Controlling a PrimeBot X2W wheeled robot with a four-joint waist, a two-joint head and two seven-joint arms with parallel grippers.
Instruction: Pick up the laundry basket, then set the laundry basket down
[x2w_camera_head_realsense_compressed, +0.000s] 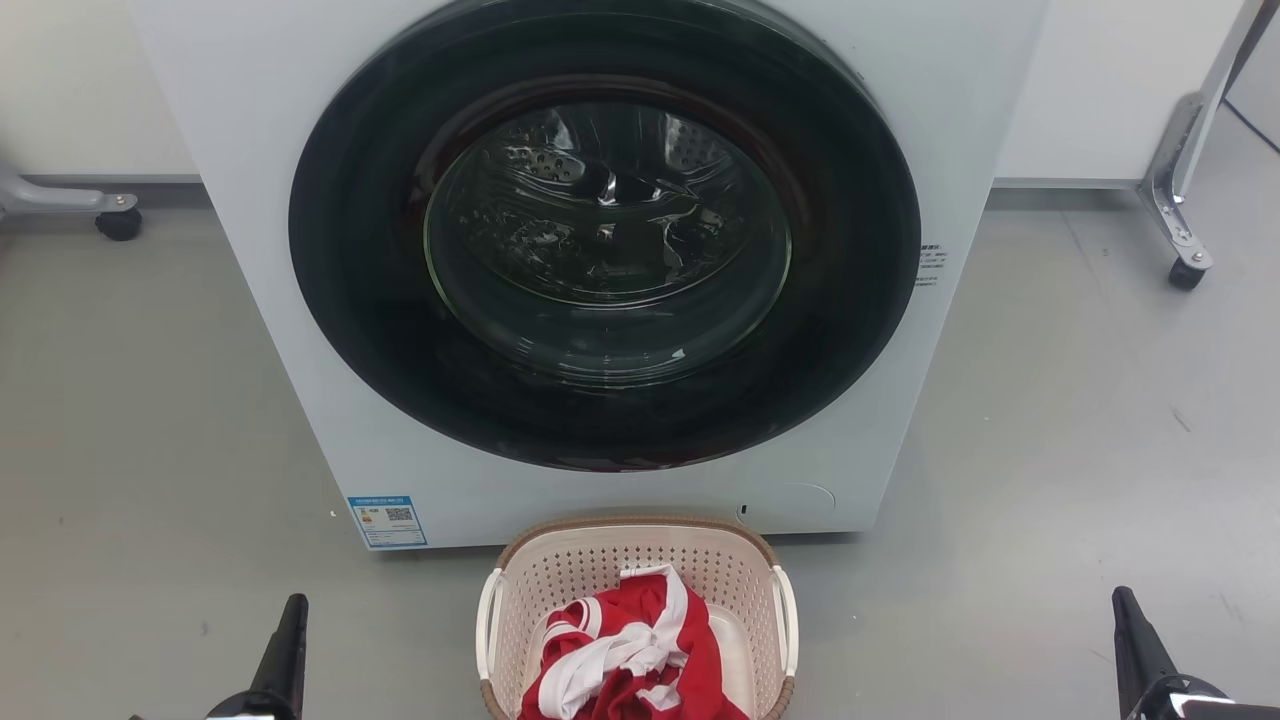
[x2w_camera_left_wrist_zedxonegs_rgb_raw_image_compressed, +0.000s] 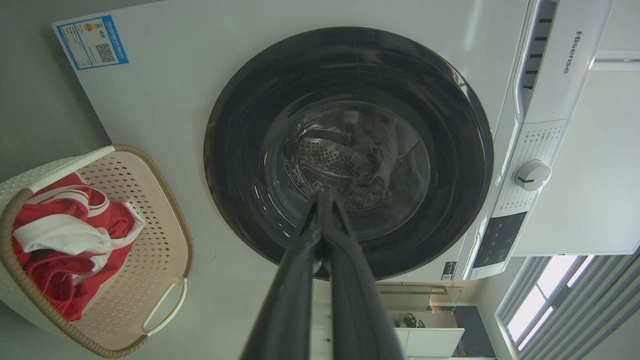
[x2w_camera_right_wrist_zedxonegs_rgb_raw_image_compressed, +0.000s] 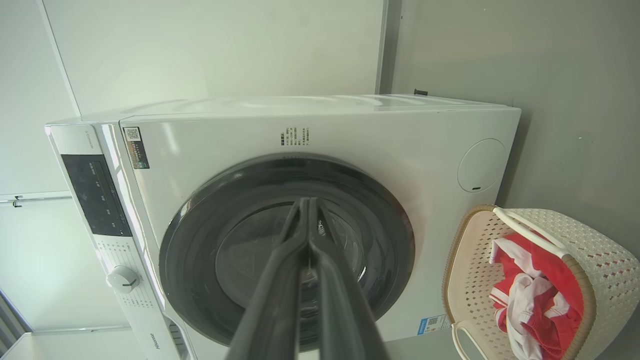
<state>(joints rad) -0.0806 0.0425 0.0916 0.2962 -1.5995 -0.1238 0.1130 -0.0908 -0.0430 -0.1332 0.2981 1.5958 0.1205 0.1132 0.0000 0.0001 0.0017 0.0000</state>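
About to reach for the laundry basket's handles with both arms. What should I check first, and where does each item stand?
1. Laundry basket upright on the floor before the washing machine: ok.
2. Left handle and right handle free of cloth: ok.
3. Red-and-white garment inside the rim: ok.
4. Left gripper open for a handle: not ok, fingers shut.
5. Right gripper open: not ok, fingers shut.

Our left gripper (x2w_camera_left_wrist_zedxonegs_rgb_raw_image_compressed: 324, 200) and right gripper (x2w_camera_right_wrist_zedxonegs_rgb_raw_image_compressed: 306, 202) hang low and well apart at either side, long dark fingers pointing forward. On each, the two fingers are pressed together tip to tip, gripping nothing.
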